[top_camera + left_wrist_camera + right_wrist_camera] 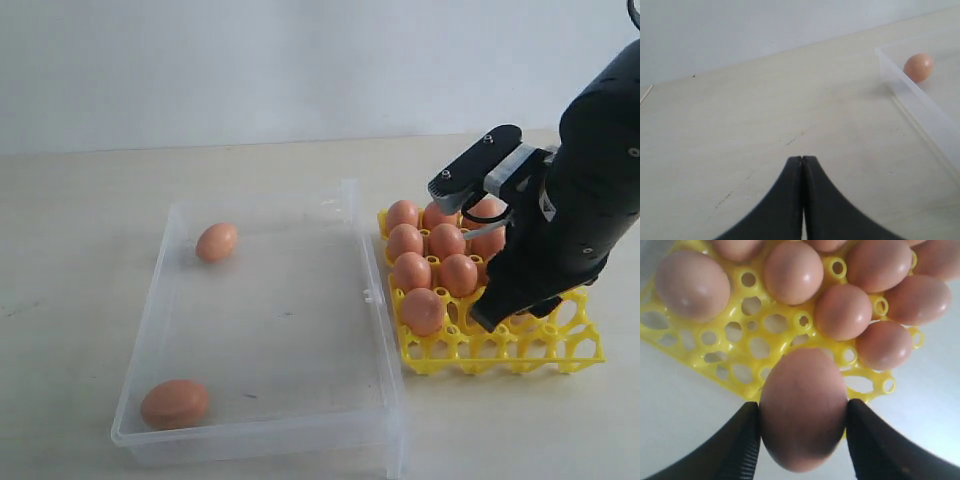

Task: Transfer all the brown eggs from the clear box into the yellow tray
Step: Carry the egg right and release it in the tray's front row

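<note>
Between the black fingers of my right gripper [802, 412] sits a brown egg [802, 405], gripped on both sides and hanging over the near part of the yellow tray [785, 335]. Several brown eggs [423, 311] fill the tray's [500, 352] left and far cups. In the exterior view the right arm covers the tray's right side and hides the held egg. Two brown eggs lie in the clear box [372, 300]: one at the far left [216, 241], one at the near left [174, 403]. My left gripper [802, 159] is shut and empty above bare table, beside the clear box's wall [920, 105].
The clear box stands directly left of the yellow tray, their edges almost touching. A pale wall runs behind the light wooden table. The far-left egg [918, 67] shows in the left wrist view behind the box wall.
</note>
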Available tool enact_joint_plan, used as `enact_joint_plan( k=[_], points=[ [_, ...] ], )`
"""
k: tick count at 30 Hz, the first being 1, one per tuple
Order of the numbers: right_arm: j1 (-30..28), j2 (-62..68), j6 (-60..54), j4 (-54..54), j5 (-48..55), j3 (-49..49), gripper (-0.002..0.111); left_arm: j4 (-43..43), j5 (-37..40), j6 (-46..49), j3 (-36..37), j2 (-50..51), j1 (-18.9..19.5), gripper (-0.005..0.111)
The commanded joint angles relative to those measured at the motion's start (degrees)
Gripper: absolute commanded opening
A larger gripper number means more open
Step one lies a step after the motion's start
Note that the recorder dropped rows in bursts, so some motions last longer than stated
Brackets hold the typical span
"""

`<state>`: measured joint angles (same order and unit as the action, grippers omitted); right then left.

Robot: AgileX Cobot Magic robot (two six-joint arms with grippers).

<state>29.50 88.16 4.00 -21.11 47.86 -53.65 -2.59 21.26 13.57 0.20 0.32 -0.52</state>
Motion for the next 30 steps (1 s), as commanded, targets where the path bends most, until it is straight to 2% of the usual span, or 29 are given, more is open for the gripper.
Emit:
enact_joint_plan(
  k=[1, 16, 25, 27, 30],
  points=[
    [-0.3, 1.2, -3.3, 2.3, -3.4, 0.1, 0.000, -0.3, -0.5, 0.0, -0.2, -0.3, -0.1, 0.000],
    [-0.3, 9.1, -6.6, 4.6, -4.5, -3.5, 0.000, -0.3, -0.5, 0.0, -0.2, -0.3, -0.1, 0.000],
    [-0.3, 12.4, -7.5, 4.6, -1.2, -6.3, 0.000, -0.3, -0.5, 0.0, -0.2, -0.3, -0.1, 0.000],
    [-0.3, 12.6, -7.5, 4.6, -1.1, -6.3, 0.005, -0.3, -0.5, 0.0, -0.2, -0.3, -0.1, 0.000],
    [-0.3, 12.6, -7.5, 4.6, -0.9, -6.3, 0.019, -0.3, -0.5, 0.0, -0.2, -0.3, -0.1, 0.000]
  ],
)
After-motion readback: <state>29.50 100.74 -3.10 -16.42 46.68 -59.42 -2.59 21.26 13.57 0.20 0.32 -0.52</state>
